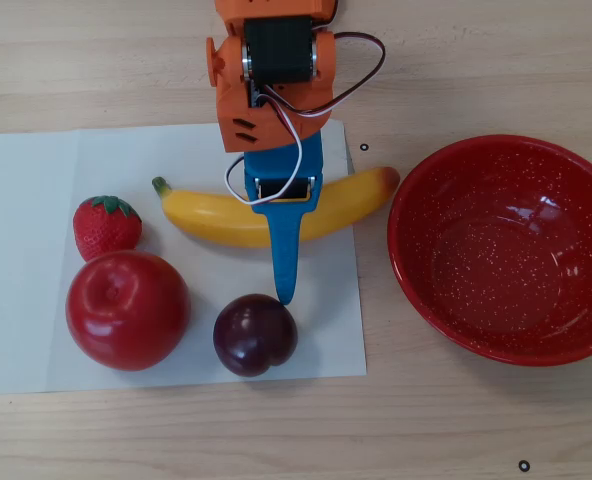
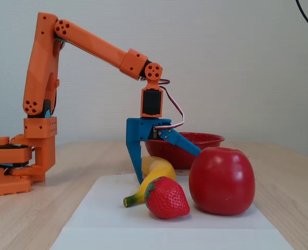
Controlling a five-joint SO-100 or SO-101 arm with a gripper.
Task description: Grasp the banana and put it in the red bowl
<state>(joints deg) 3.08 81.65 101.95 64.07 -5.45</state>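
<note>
The yellow banana (image 1: 216, 215) lies on white paper, its green stem end to the left in the overhead view. It also shows in the fixed view (image 2: 156, 169), behind the strawberry. My gripper (image 1: 281, 240) is open and low over the banana's middle, straddling it. In the fixed view (image 2: 168, 165) one blue finger (image 2: 137, 161) points down beside the banana and the other (image 2: 185, 145) is splayed out over it. The speckled red bowl (image 1: 408, 250) stands empty to the right of the banana; its rim shows behind my gripper in the fixed view (image 2: 206, 138).
A strawberry (image 1: 106, 225), a red apple (image 1: 126, 310) and a dark plum (image 1: 255, 334) lie on the paper (image 1: 26, 250) near the banana. The splayed finger's tip sits just above the plum. My orange base (image 2: 18, 161) stands at the left of the fixed view.
</note>
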